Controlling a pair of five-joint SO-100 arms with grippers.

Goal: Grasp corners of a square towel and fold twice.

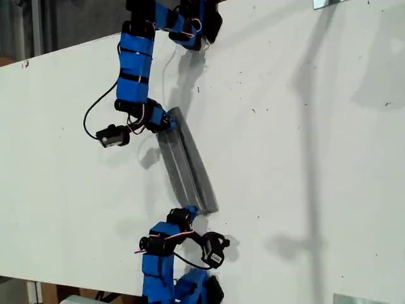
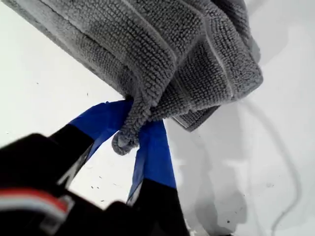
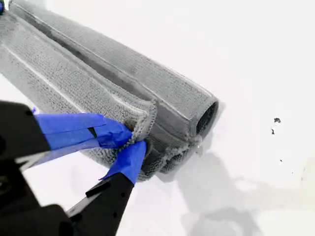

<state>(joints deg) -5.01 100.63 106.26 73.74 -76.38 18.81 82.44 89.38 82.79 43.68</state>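
Observation:
The towel [image 1: 187, 166] is gathered into a long narrow grey band stretched between my two grippers, over the middle of the white table [image 1: 304, 158]. My first gripper [image 1: 168, 121] holds its far end in the exterior view, shut on a bunched corner [image 2: 125, 140]. In the first wrist view the towel [image 2: 172, 49] hangs in thick folds above the first gripper [image 2: 136, 122]. My second gripper [image 1: 192, 213] holds the near end, shut on a layered corner [image 3: 147, 118]. In the second wrist view the towel [image 3: 98, 73] runs away from the second gripper [image 3: 134, 141] as a double fold.
A thin white cable [image 1: 167, 66] lies on the table beside the first arm. Metal pieces sit at the exterior view's top right [image 1: 329, 3] and bottom right [image 1: 357, 299]. The table's edge [image 1: 63, 47] slants across the exterior view's upper left.

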